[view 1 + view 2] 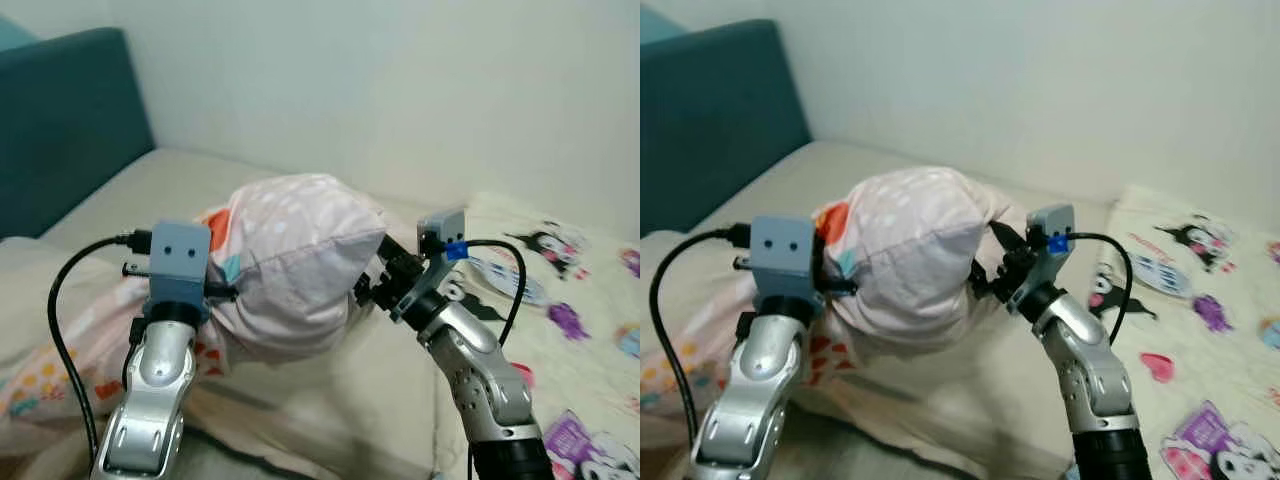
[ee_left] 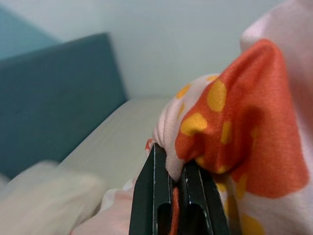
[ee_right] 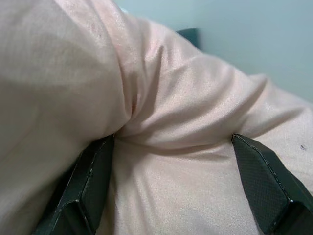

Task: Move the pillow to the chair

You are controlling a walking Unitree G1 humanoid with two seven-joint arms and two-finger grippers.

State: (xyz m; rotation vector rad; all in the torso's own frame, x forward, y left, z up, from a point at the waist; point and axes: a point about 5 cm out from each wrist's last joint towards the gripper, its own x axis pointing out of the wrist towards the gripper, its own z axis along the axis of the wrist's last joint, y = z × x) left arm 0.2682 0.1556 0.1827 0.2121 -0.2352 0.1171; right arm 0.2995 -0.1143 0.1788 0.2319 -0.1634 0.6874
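Pillow (image 1: 295,260) up off the bed (image 1: 400,400), and we had it from both sides! Our left gripper (image 2: 171,188) was at the pillow's nine o'clock, fingers pinched narrow on a fold of the orange spotted cover, the cloth bunching up between them. Our right gripper (image 3: 181,186) was at its three o'clock, fingers spread wide and pressed into the pale pink side; whether they truly squeezed it or only braced it, we could not tell.

The pillow sat bunched into a round bundle between the two arms, its lower edge trailing down toward the sheet, so by our reckoning it was lifted only in part. A teal headboard (image 1: 60,130) stood at ten o'clock, a cartoon-print blanket (image 1: 580,300) lay out at three.

As for progress: the grab looked made, the lift just begun. No chair among what we saw from here, so the carry, the turn toward it and the set-down all remained. We judged the left pinch on thin cloth the likelier one to slip.
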